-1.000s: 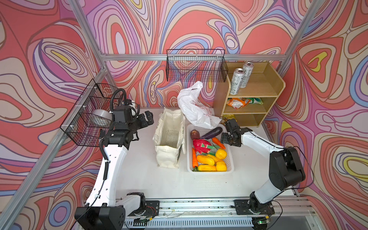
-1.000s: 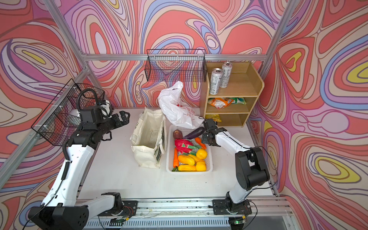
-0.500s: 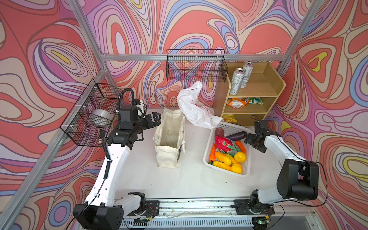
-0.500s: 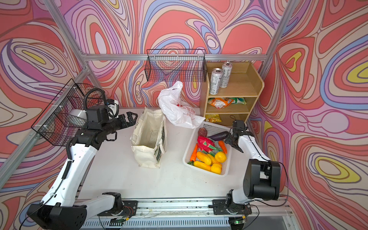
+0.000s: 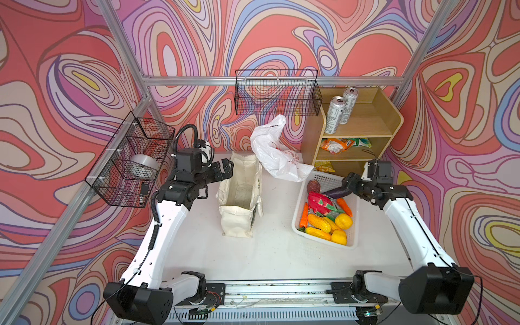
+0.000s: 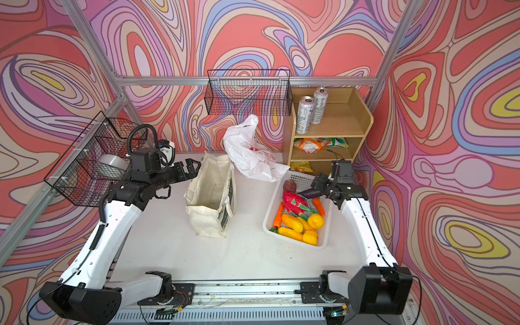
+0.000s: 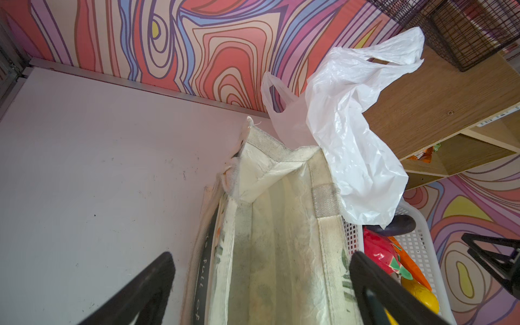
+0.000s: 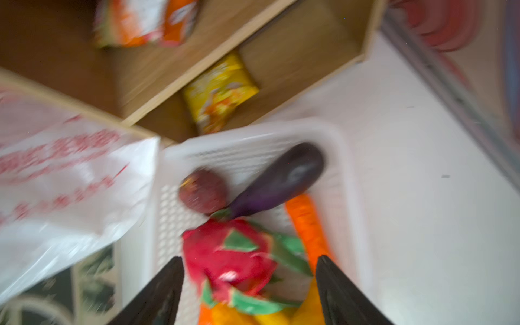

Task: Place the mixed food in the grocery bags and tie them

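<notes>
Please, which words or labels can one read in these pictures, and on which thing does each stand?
"full of": on the canvas tote, along its side, partly cut off.
Red print on the plastic bag: too blurred to read.
Print on the drink cans and snack packets: too small.

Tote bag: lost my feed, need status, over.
Left gripper and right gripper open, empty. Tote empty; produce in basket. Plastic bag overhangs basket corner.

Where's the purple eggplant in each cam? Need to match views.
Top view: eggplant at the far end of the white basket.
Top view: eggplant, same far end.
Left wrist: eggplant peeks out under the plastic bag.
Right wrist: eggplant, blurred, beyond the fingertips.
Shared landmark: dragon fruit at its stem end.
</notes>
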